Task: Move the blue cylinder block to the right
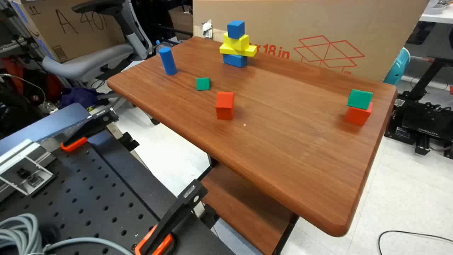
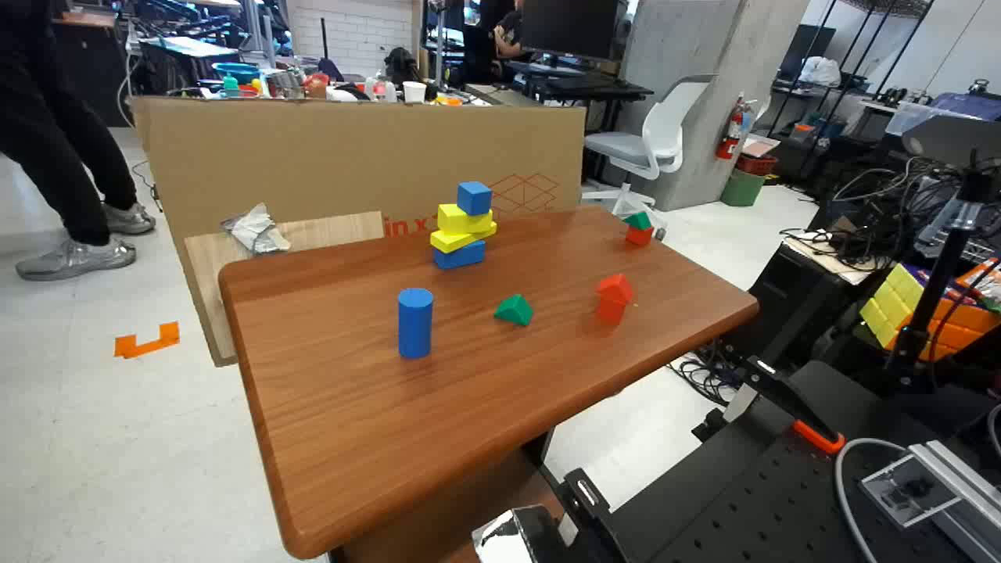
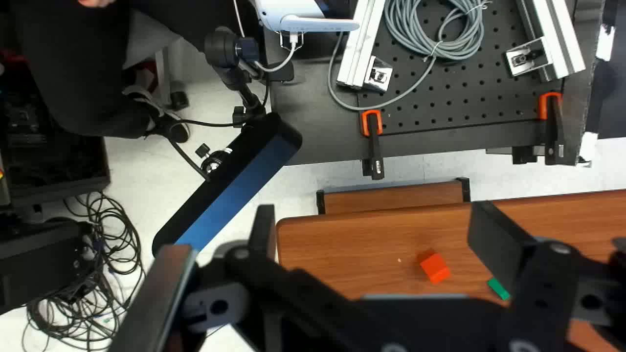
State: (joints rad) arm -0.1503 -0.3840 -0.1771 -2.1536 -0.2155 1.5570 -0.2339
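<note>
The blue cylinder block stands upright on the wooden table in both exterior views. It stands apart from the other blocks, near one end of the table. It does not show in the wrist view. My gripper shows only in the wrist view. Its two fingers are wide apart with nothing held between them. It is above the table, and a red block stack shows below, between the fingers. The gripper is out of view in both exterior views.
A green triangular block lies between the cylinder and the red stack. A blue and yellow stack stands near the cardboard. A green-on-red stack stands at the far end of the wooden table. Clamps sit on the black base.
</note>
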